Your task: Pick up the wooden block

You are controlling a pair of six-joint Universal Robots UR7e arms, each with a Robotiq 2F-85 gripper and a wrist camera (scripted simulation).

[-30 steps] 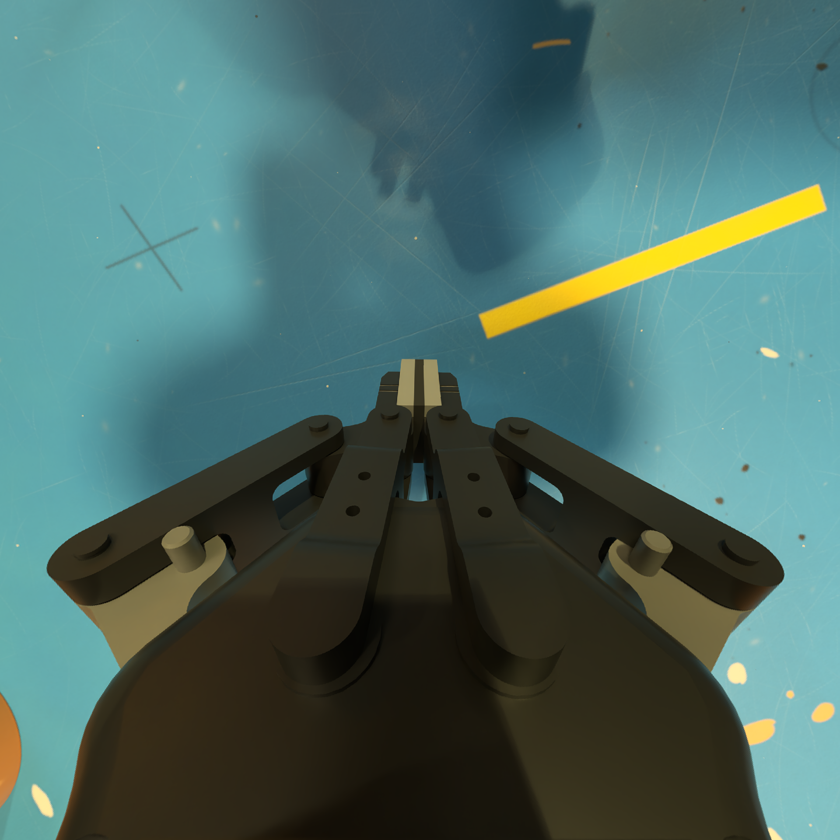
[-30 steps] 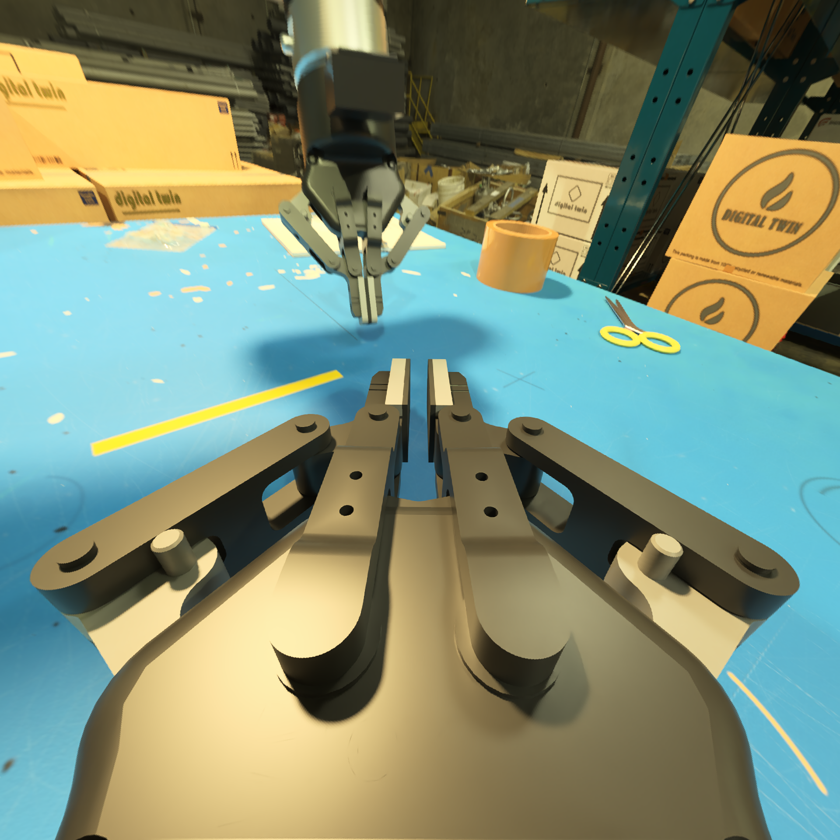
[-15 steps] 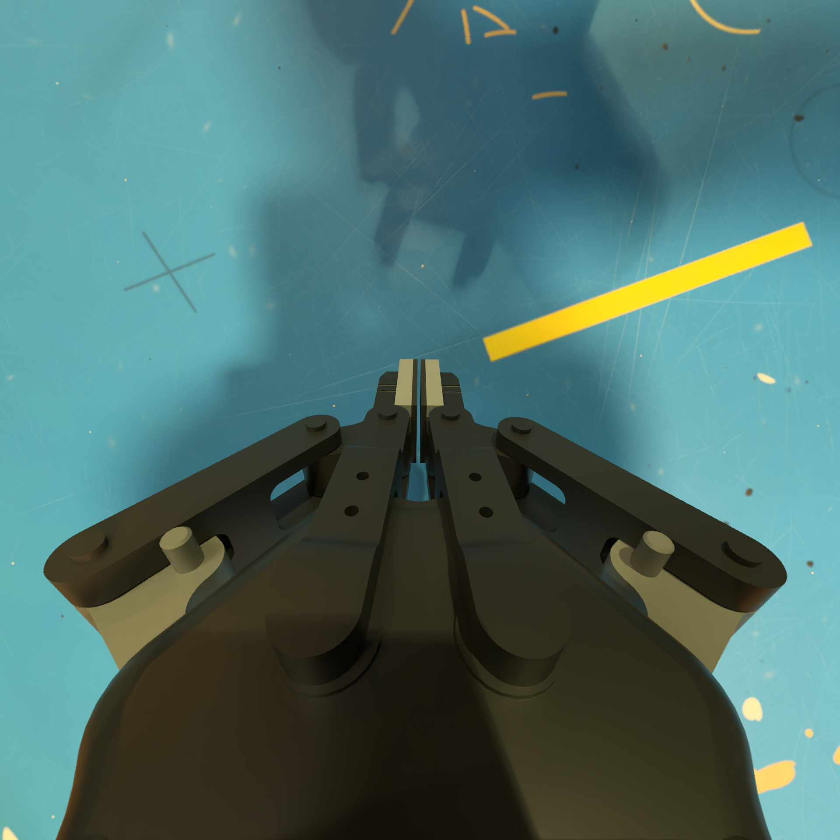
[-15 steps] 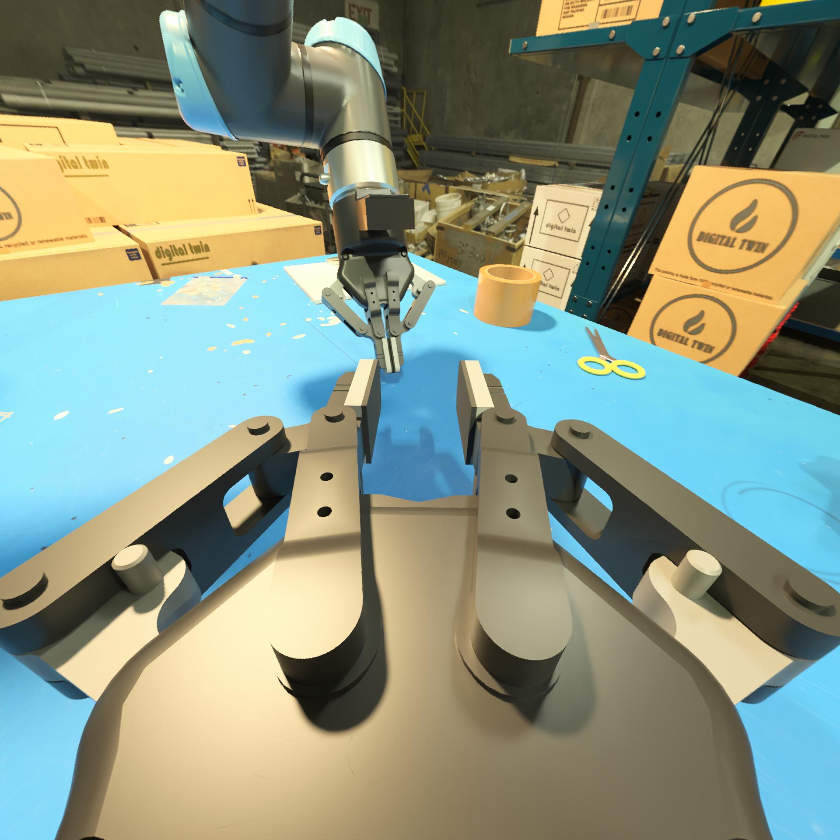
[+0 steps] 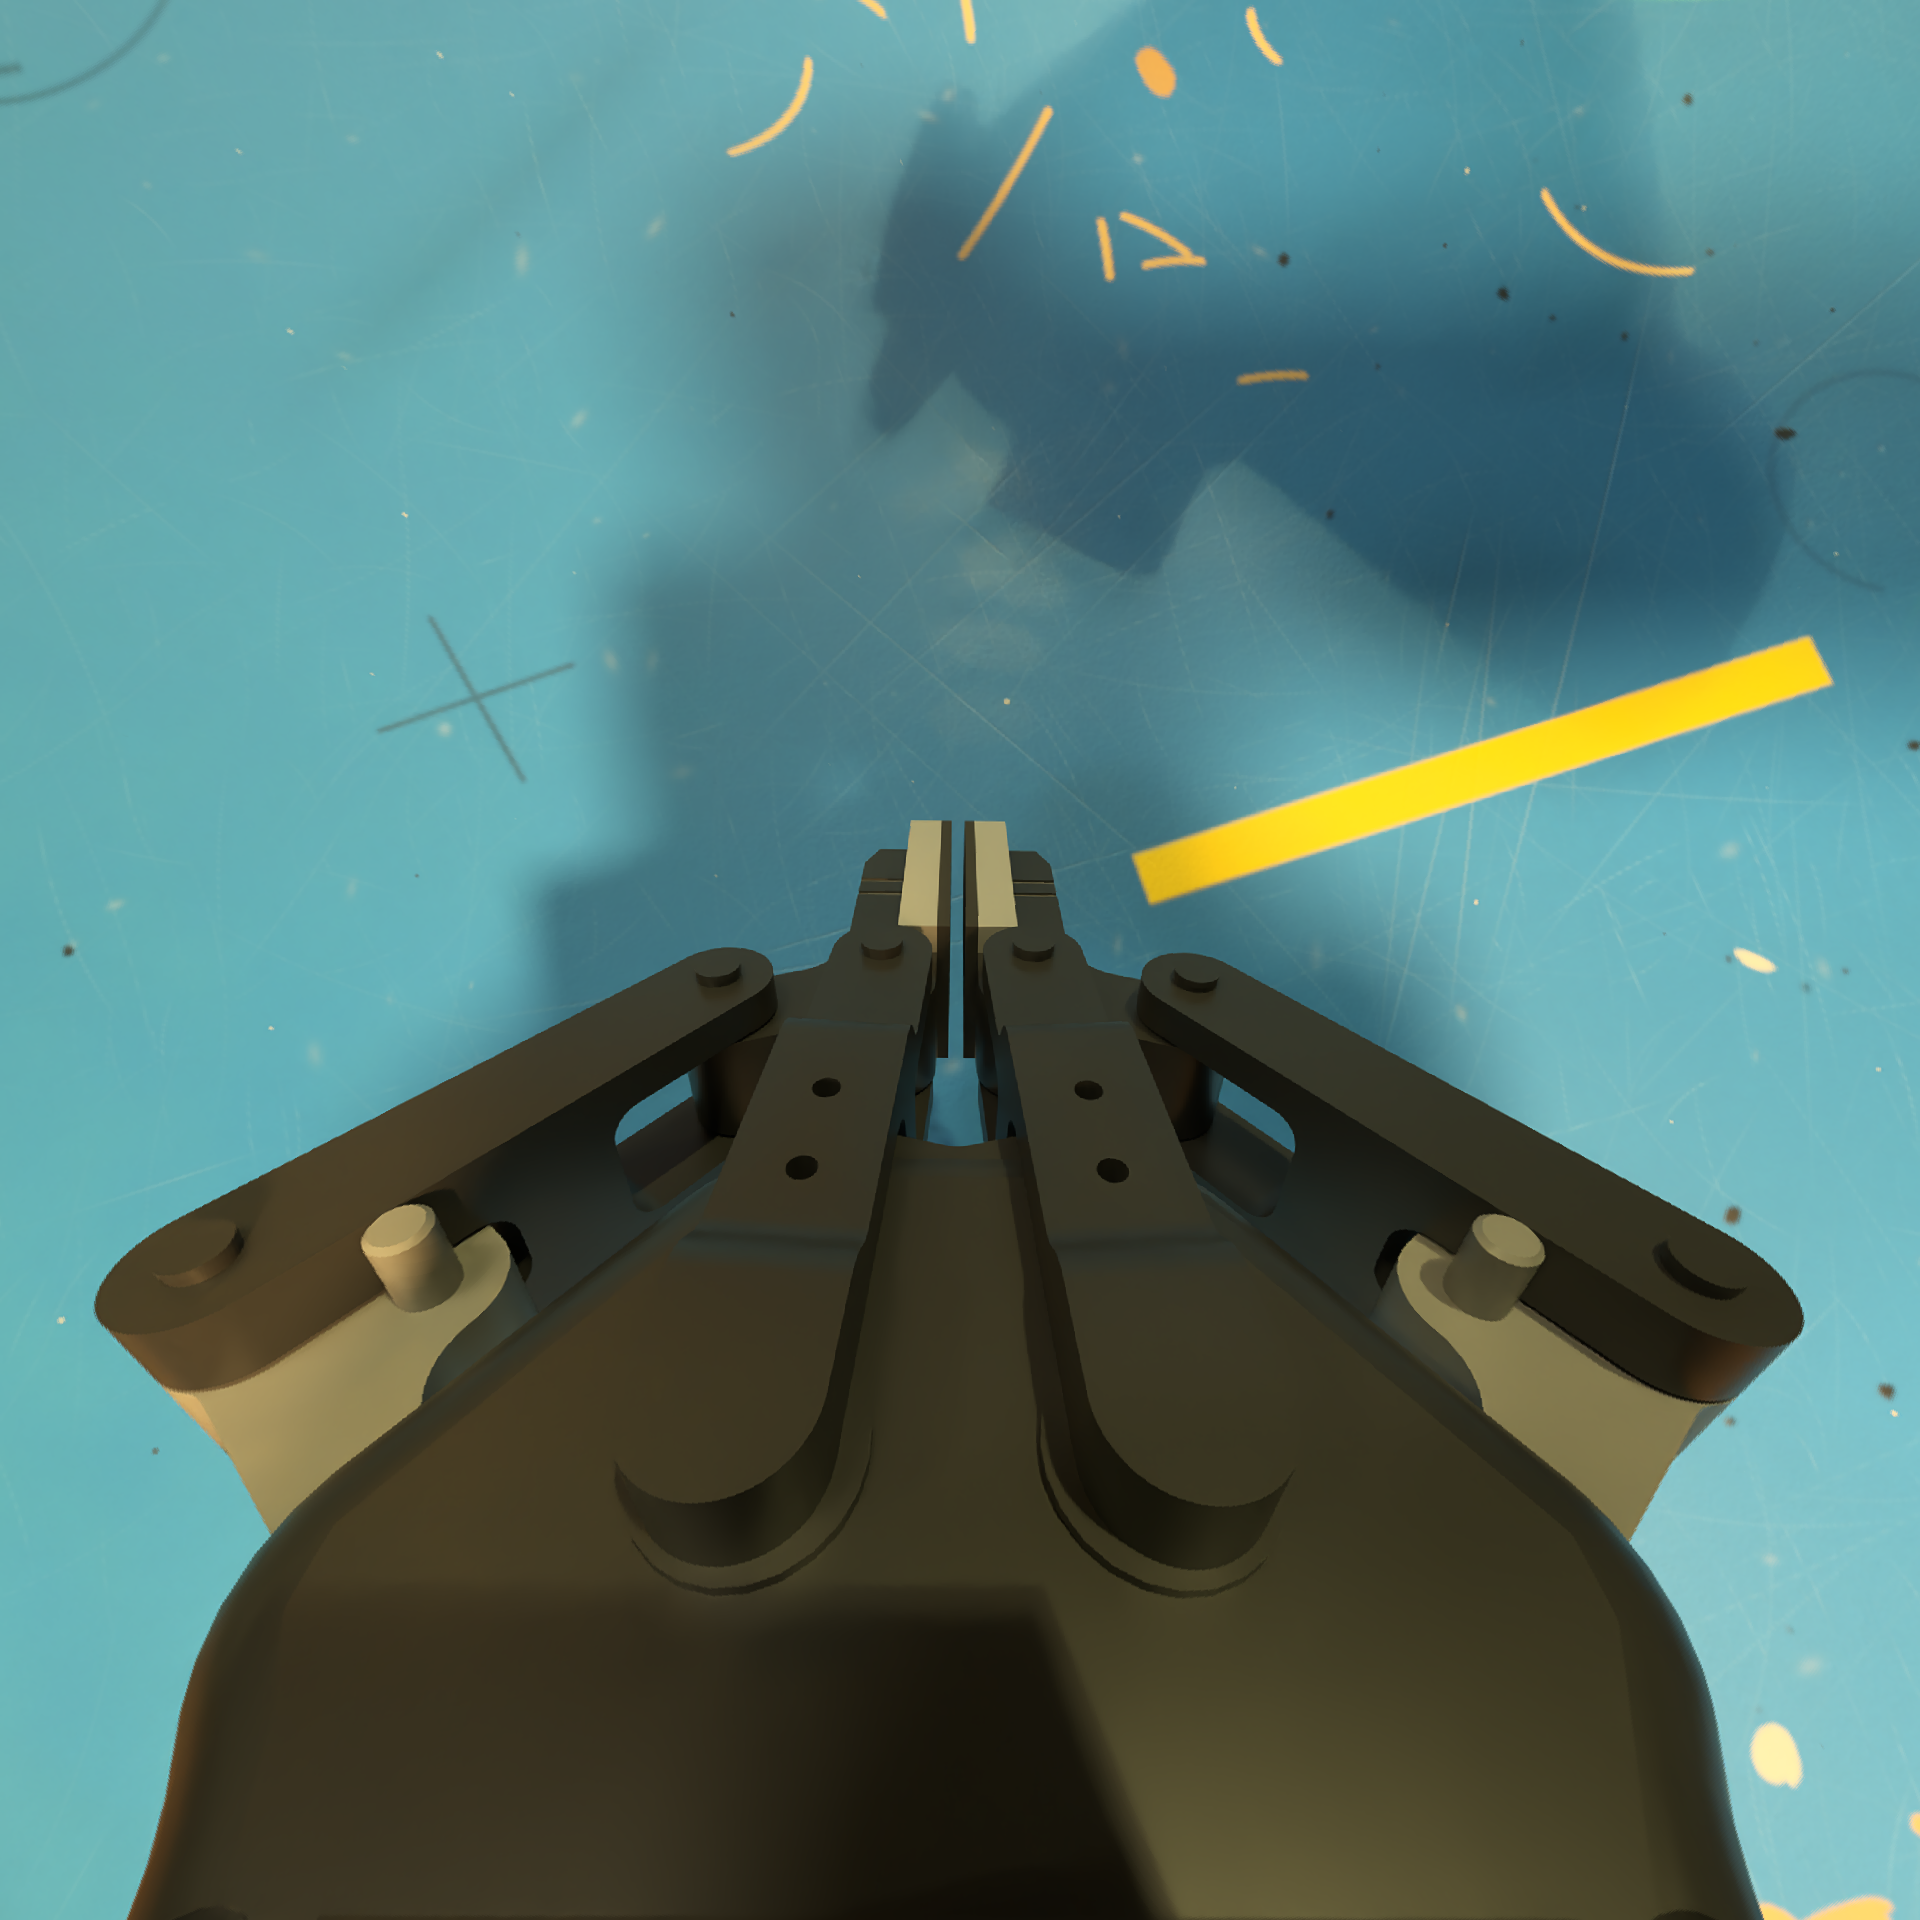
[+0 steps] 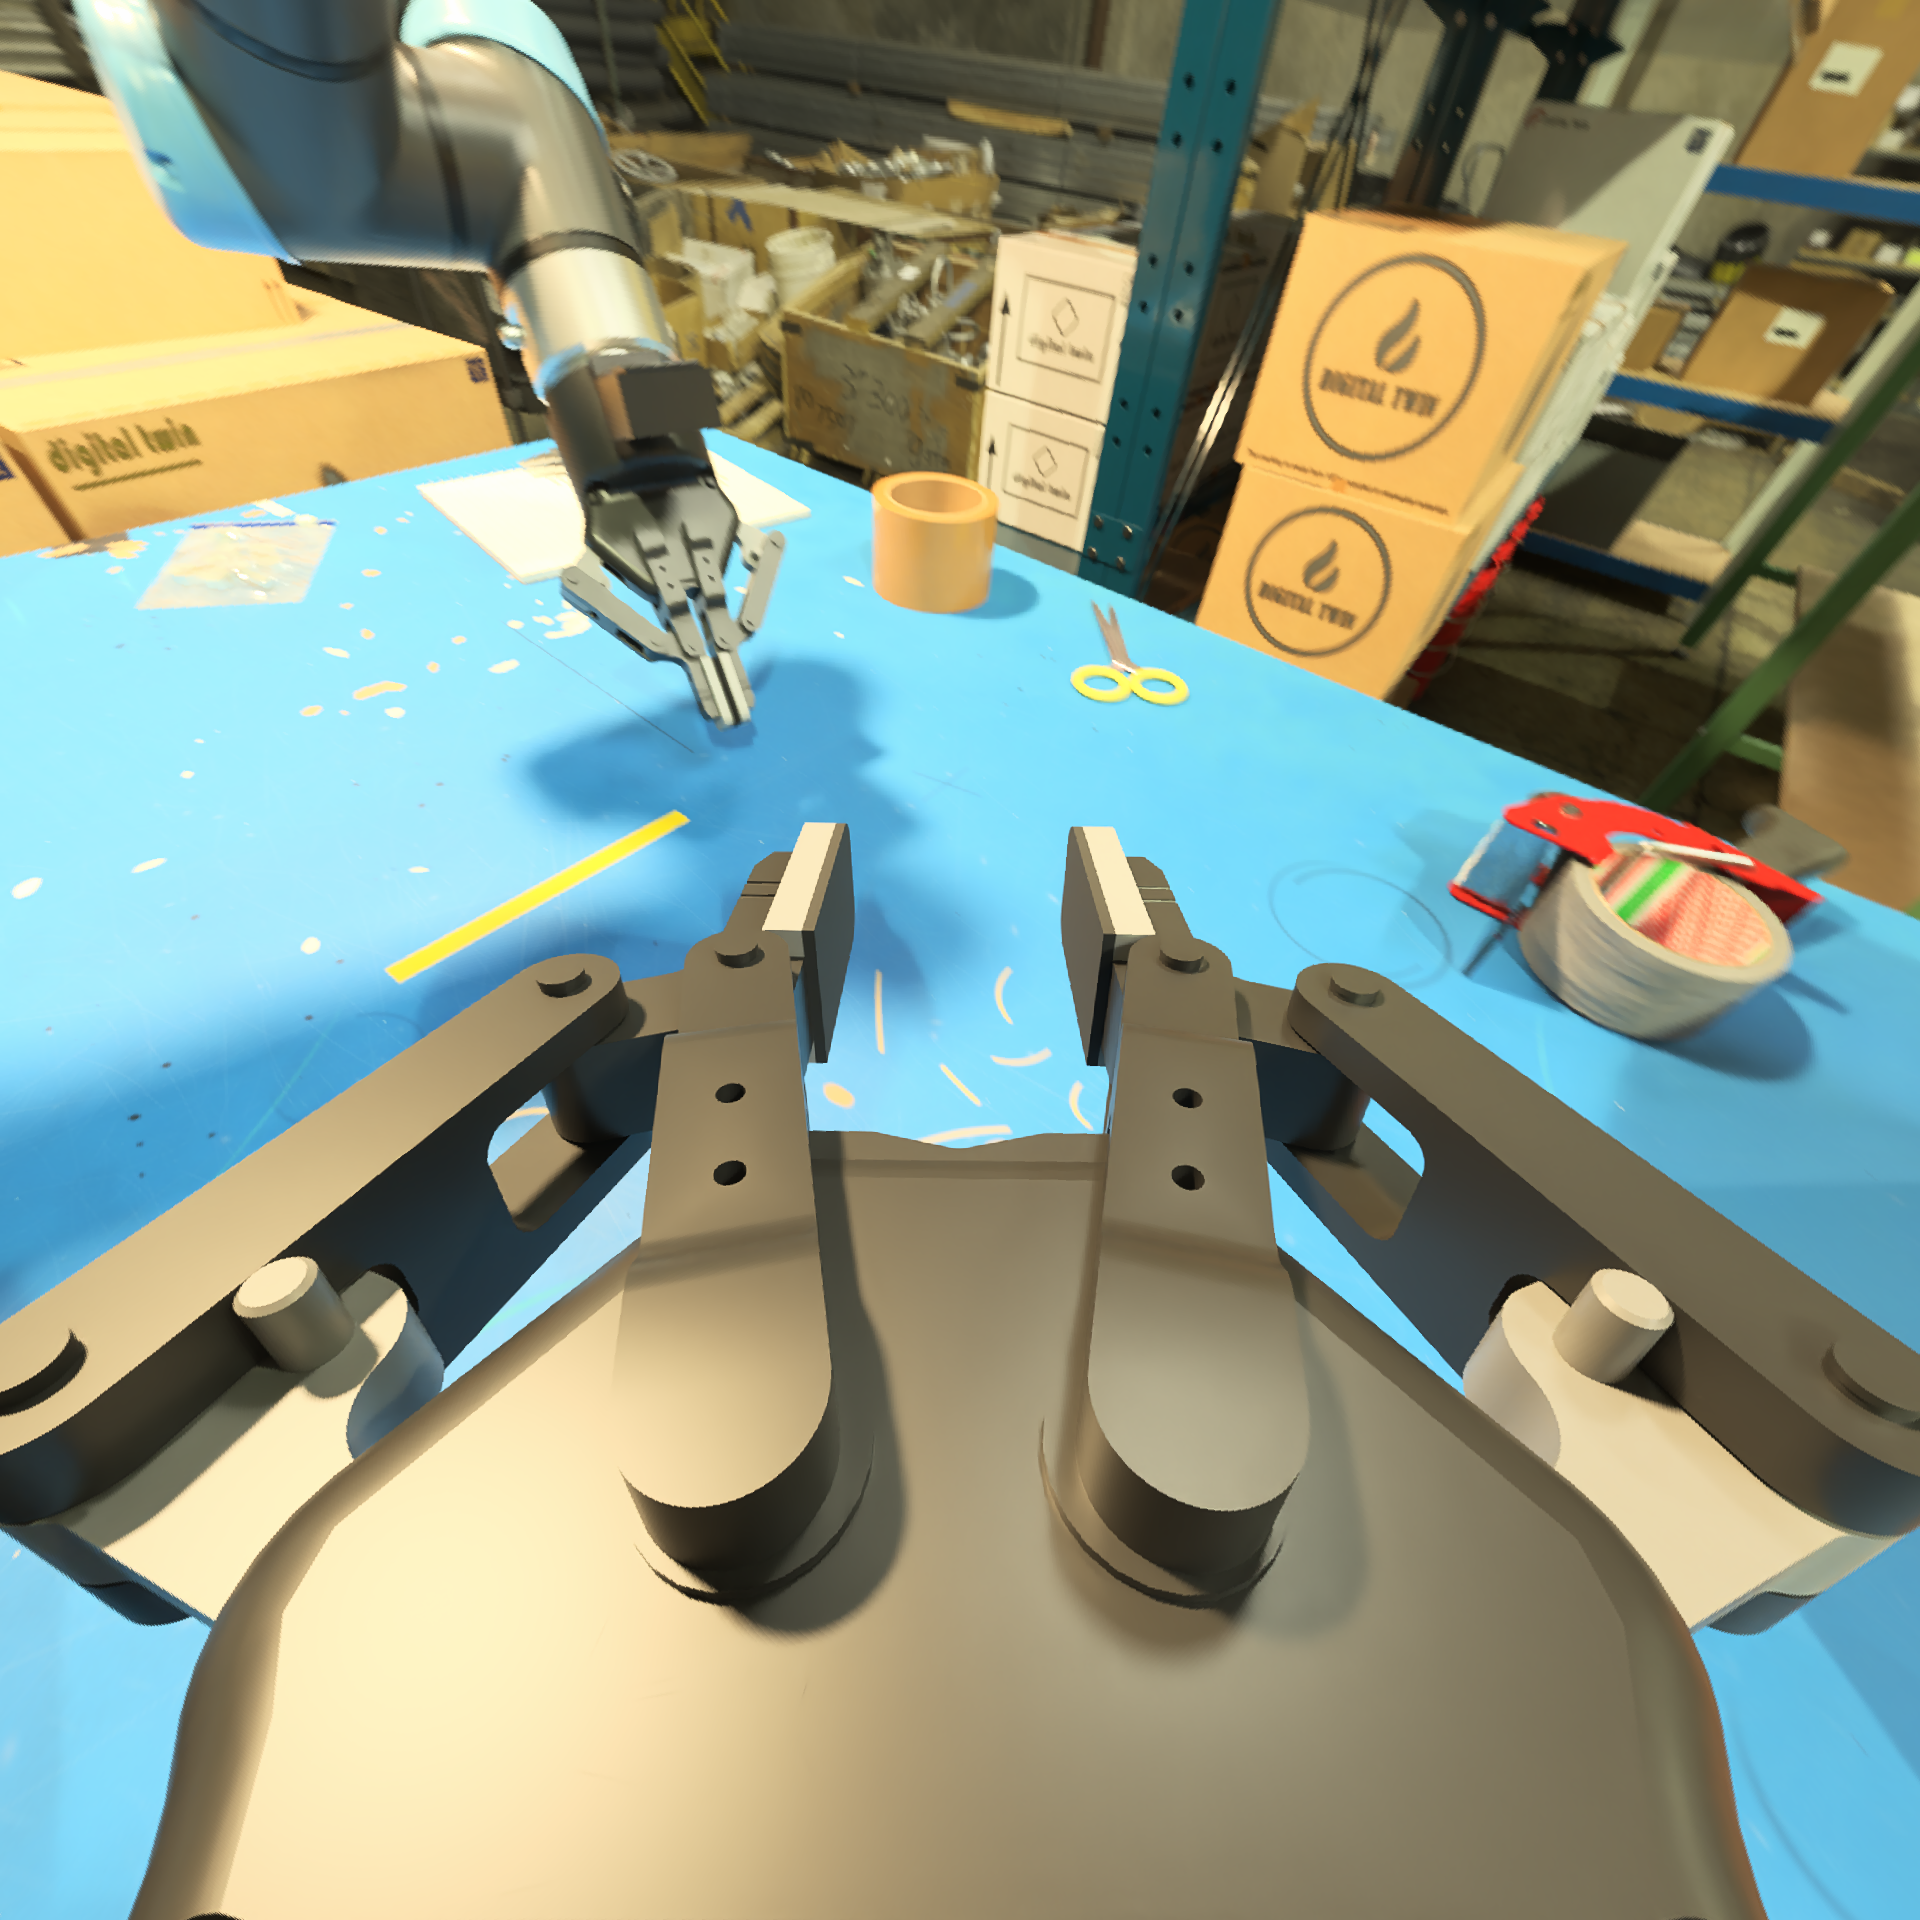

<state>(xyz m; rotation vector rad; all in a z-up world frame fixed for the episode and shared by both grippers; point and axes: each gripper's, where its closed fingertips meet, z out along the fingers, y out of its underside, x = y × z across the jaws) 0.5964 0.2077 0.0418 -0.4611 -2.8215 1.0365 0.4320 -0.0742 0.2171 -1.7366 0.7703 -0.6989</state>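
I see no wooden block in either view. My left gripper [image 5: 957,871] is shut and empty, pointing down at the blue table [image 5: 312,416]. It also shows in the right wrist view [image 6: 727,694], hovering just above the table at the back left. My right gripper [image 6: 951,883] is open and empty, above the table's near middle, with bare table between its pads.
A yellow tape strip [image 5: 1475,769] lies right of the left gripper and shows in the right wrist view [image 6: 535,896]. An orange cylinder [image 6: 933,540], yellow-handled scissors [image 6: 1127,675], a tape roll with red dispenser [image 6: 1642,925] and a white sheet [image 6: 499,514] lie on the table. Cardboard boxes [image 6: 1392,416] stand beyond the edge.
My right gripper has opened wide from nearly shut and has pulled back and turned right, bringing the tape roll into view. My left gripper has stayed shut and drifted over the table.
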